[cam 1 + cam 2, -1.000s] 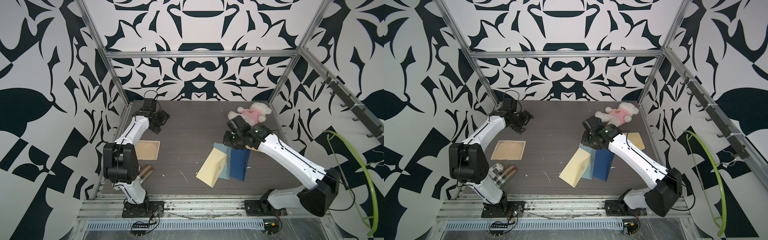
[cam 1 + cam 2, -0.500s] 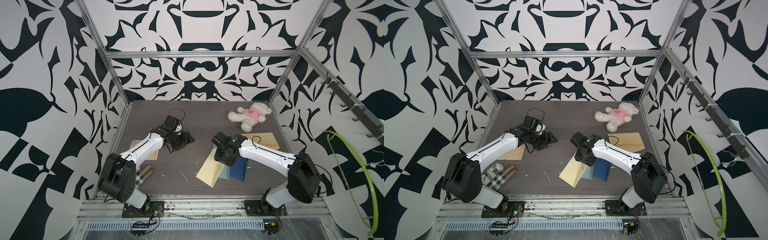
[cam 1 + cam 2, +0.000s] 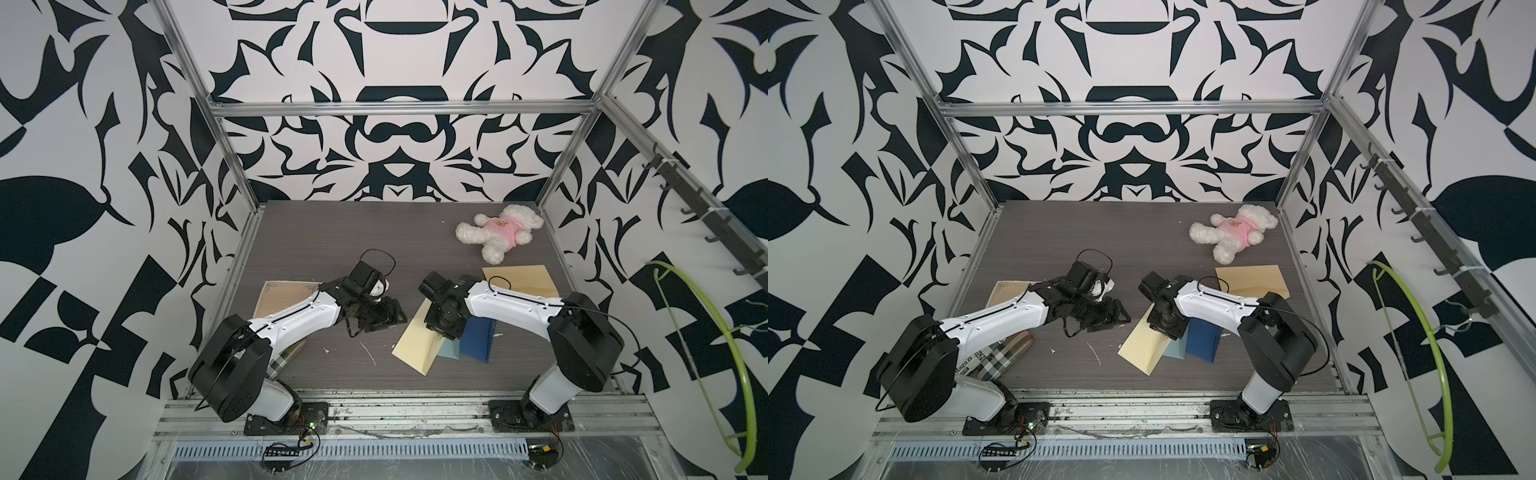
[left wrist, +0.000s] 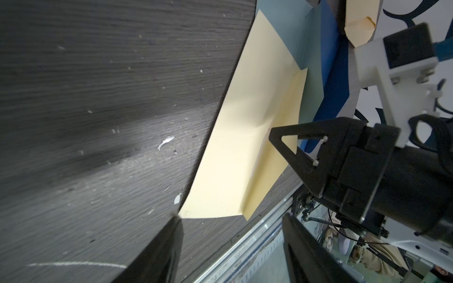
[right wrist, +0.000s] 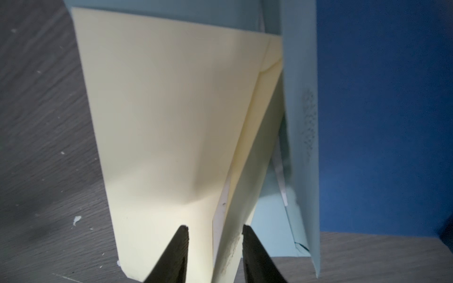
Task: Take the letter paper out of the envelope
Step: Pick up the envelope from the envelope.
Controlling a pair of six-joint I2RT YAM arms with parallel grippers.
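- Near the table's front edge, right of middle, lies the cream envelope.
- My right pincer stands partly spread astride its open flap. A thin white edge inside looks like the letter paper, not yet out.
- My left pincer hangs wide apart, empty, beside the envelope's corner.
- Step in hand: getting a grip. Next, I judge: pin the envelope, nip the paper alone.

Top views bright, even; wrist cams dimmer, blurry, fisheye edges.

Bare table behind the cream envelope, plush bear in right corner
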